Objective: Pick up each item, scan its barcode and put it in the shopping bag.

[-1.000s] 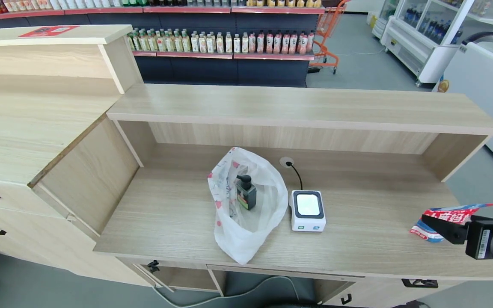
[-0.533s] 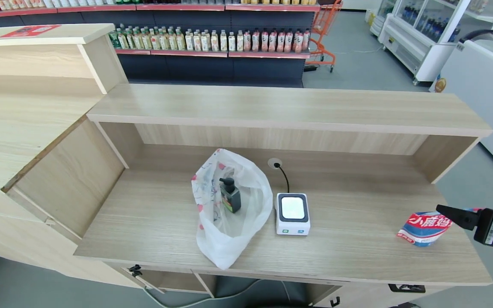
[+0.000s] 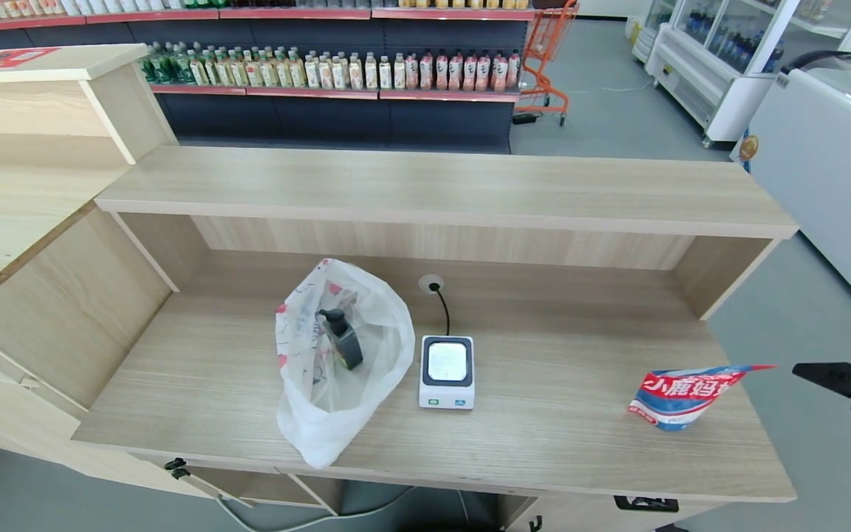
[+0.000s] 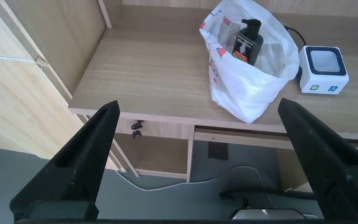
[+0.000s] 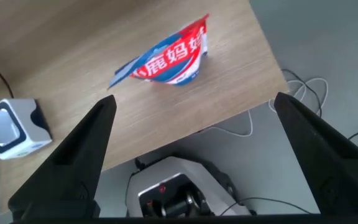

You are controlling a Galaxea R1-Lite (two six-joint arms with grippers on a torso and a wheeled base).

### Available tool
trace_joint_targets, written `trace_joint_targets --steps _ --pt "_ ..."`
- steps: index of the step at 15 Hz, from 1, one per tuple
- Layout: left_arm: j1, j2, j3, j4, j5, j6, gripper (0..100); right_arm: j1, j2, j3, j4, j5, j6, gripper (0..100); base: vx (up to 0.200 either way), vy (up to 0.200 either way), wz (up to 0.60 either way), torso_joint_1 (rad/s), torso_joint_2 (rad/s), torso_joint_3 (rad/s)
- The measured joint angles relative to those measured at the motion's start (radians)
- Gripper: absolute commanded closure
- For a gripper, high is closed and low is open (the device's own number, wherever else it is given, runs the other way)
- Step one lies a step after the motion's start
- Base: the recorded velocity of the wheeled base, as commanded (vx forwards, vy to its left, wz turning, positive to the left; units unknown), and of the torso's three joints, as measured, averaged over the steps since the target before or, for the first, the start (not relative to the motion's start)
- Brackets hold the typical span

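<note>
Hovering just off the right end of the light wooden counter (image 3: 544,443), the right gripper (image 5: 194,162) has its fingers spread wide with nothing between them. It is near the red, white and blue soft film pouch (image 5: 166,59) but not touching it. The pouch lies on its side close to the counter's right end, well apart from the white box scanner with the dark-rimmed glass window (image 3: 447,372). It looks light, soft and crinkly, probably slick, with contents that may shift. Best hold is likely across the plump middle or the flat sealed end, squeezing gently. No barcode is visible. Just beside the scanner, on its left, is the translucent white plastic shopping bag (image 3: 337,369), mouth open, with a dark pump bottle (image 3: 342,340) upright inside. The left gripper (image 4: 197,162) is also spread apart and empty, off the counter's front edge.
</note>
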State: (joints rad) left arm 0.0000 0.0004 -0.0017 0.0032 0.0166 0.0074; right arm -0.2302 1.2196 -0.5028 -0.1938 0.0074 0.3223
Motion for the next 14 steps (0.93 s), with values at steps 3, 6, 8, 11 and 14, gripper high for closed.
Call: trace_joint_targets --steps 3,6,8,11,14 --pt "0.000 0.000 0.000 0.000 0.000 -0.002 0 -0.017 0.010 -0.037 0.014 -0.023 0.010 0 0.000 0.000 0.00 0.000 0.00 0.000" --pt "-0.001 0.000 0.000 0.000 0.000 -0.002 0 -0.027 0.030 -0.046 0.015 -0.053 0.012 0 0.000 0.000 0.00 0.000 0.00 0.000" --pt "0.000 0.000 0.000 0.000 0.000 -0.003 0 -0.031 0.052 -0.050 0.015 -0.058 0.023 0 0.000 0.000 0.00 0.000 0.00 0.000" --pt "0.000 0.000 0.000 0.000 0.000 -0.003 0 -0.030 0.101 -0.074 0.033 -0.114 0.096 0 0.000 0.000 0.00 0.000 0.00 0.000" --pt "0.000 0.000 0.000 0.000 0.000 -0.003 0 -0.024 0.162 -0.090 0.061 -0.118 0.175 0 0.000 0.000 0.00 0.000 0.00 0.000"
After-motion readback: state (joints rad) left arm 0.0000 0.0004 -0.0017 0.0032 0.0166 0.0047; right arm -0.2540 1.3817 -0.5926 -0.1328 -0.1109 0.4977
